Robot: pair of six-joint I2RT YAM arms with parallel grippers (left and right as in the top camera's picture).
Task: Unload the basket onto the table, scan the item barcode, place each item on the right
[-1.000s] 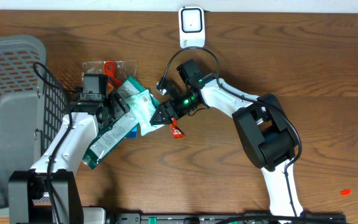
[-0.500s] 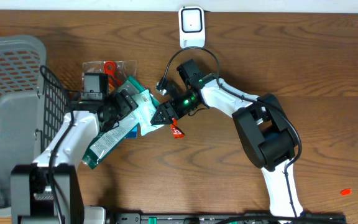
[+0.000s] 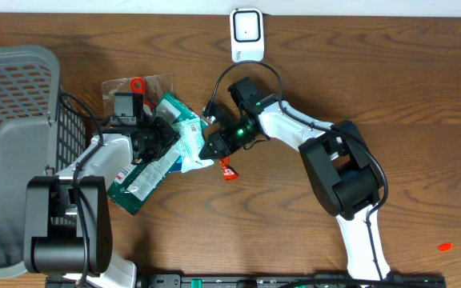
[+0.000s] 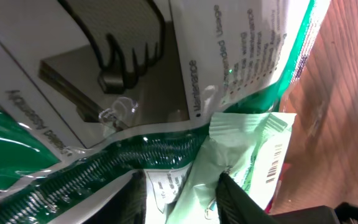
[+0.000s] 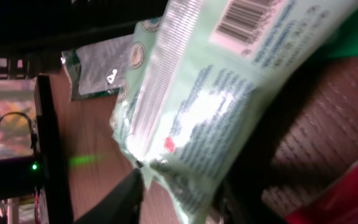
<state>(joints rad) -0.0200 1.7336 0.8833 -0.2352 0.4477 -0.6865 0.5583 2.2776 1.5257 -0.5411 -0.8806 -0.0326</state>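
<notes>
Closing on the pale green packet (image 3: 187, 134) from either end, the left gripper (image 3: 165, 138) and the right gripper (image 3: 210, 149) each have their jaws drawn in narrowly on it, mid-table (image 3: 390, 88). Its barcode (image 5: 240, 18) shows in both wrist views. A dark green packet (image 3: 138, 180) lies partly beneath, and the scanner (image 3: 246, 34) stands well apart at the far edge
</notes>
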